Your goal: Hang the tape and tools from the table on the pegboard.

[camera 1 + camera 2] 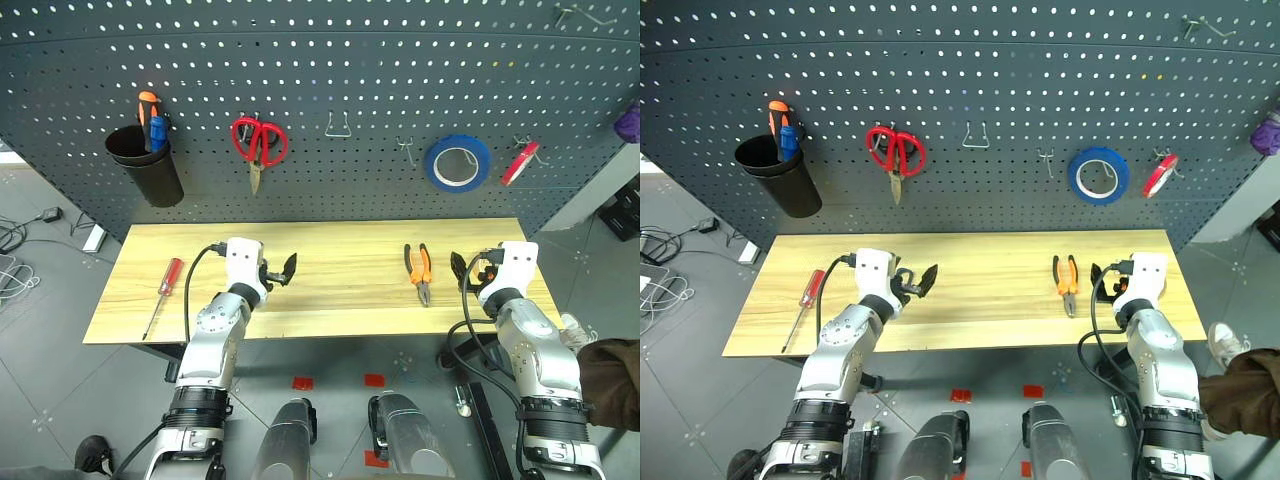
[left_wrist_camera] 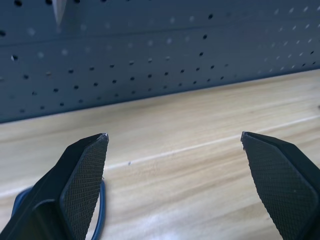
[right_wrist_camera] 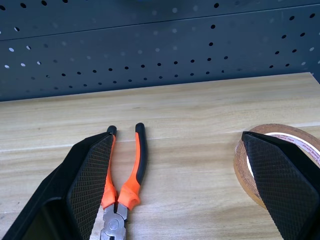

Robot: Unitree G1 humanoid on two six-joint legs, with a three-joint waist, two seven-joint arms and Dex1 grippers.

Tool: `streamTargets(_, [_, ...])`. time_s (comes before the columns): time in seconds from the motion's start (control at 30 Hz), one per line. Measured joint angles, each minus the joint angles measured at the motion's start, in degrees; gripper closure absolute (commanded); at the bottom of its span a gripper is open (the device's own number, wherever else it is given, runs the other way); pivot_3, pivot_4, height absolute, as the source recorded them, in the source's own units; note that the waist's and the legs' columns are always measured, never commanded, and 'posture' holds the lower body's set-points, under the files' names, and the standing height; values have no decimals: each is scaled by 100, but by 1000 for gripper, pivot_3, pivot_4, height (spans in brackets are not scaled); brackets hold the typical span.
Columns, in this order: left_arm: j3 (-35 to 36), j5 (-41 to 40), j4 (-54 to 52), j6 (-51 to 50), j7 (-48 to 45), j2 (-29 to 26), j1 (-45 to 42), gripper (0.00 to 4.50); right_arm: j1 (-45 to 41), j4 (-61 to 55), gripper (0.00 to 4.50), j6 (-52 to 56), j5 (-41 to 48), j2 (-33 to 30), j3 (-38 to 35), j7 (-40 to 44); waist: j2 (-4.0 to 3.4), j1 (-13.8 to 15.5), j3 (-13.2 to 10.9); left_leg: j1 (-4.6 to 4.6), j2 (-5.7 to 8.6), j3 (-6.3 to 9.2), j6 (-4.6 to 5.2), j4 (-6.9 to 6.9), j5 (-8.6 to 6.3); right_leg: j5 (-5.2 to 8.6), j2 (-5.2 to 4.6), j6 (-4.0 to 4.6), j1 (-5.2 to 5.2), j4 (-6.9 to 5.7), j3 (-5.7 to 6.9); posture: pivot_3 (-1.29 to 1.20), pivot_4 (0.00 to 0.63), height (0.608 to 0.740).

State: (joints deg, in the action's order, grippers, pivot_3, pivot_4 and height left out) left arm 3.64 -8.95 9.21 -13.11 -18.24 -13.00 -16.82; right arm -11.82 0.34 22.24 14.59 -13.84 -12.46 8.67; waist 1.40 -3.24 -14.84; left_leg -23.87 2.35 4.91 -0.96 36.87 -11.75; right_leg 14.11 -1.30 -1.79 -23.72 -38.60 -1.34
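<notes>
Both tools, left (image 1: 283, 270) and right (image 3: 187, 185), hovered spread and empty above the bench (image 1: 340, 300), where pliers (image 1: 420, 272), tape (image 3: 255, 170) and red-handled screwdriver (image 1: 164, 292) lay below the pegboard (image 1: 350, 80).

You're over a grey tiled floor (image 1: 60, 330) with small red markers (image 1: 302, 383); loose cables (image 1: 15, 270) trail at your left, and a person's shoe (image 1: 1223, 343) sits right.

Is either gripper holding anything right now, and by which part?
Nothing is held. The left gripper and right gripper are both open above the table.
</notes>
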Motion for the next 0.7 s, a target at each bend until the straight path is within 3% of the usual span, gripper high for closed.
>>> streamTargets(0.23, [-121,-181,-154,-545,-412,-132,144,0,134,-168,67,198,44,-72,-44,0,1,-12,-5,-1,-2,-6,0,-5,-1,1,0,0,-5,1,-5,-108,256,740])
streamTargets(0.53, [-295,-605,-948,-1000,-1810,-1106,625,0,227,-565,67,1191,312,-355,-263,39,-6,-25,-86,-6,-9,-48,0,-14,-1,8,5,11,-34,1,-79,-97,315,740])
streamTargets(0.7, [-495,-1513,-1832,-2102,-2884,-1647,640,0,-218,-445,67,2113,518,-771,-293,185,-8,-40,-239,-13,-10,-69,3,-15,-3,19,3,31,-44,8,-101,-88,359,740])
